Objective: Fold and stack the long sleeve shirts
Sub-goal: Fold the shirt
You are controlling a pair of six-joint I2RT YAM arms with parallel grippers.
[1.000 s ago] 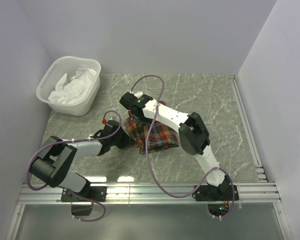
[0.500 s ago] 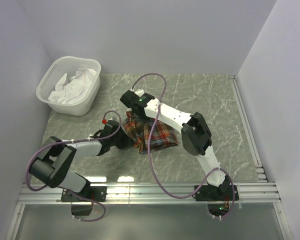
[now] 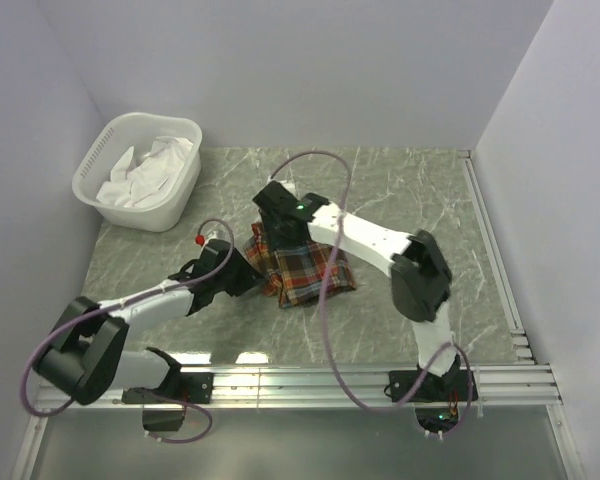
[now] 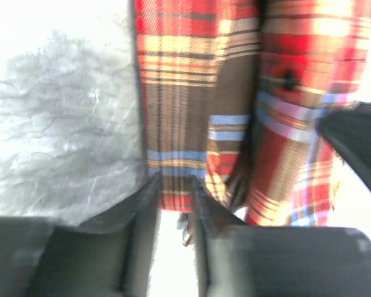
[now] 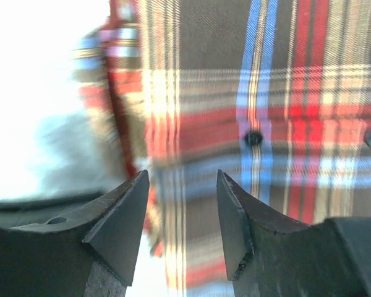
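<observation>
- Basket of white plastic (image 3: 88, 170), back-left, holds crumpled white cloth (image 3: 145, 172).
- Red-orange plaid flannel shirt (image 3: 302, 268) lies bunched at desk (image 3: 420, 200) centre.
- Left tool (image 4: 176, 182) low at its hem, grip unclear.
- Right tool (image 5: 182, 179) above it, jaws apart.

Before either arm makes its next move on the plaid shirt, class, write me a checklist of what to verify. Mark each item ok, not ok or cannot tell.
1. Right gripper open: ok, its jaws stand apart over the plaid shirt.
2. Left gripper free of the shirt: cannot tell. A hem lies right at its narrow gap.
3. Shirt folded into a compact bundle: ok, though its left edge looks rumpled.
4. Bundle wholly on the table, apart from the basket: ok.
5. A second shirt to stack with: cannot tell. Only white cloth shows in the basket.
</observation>
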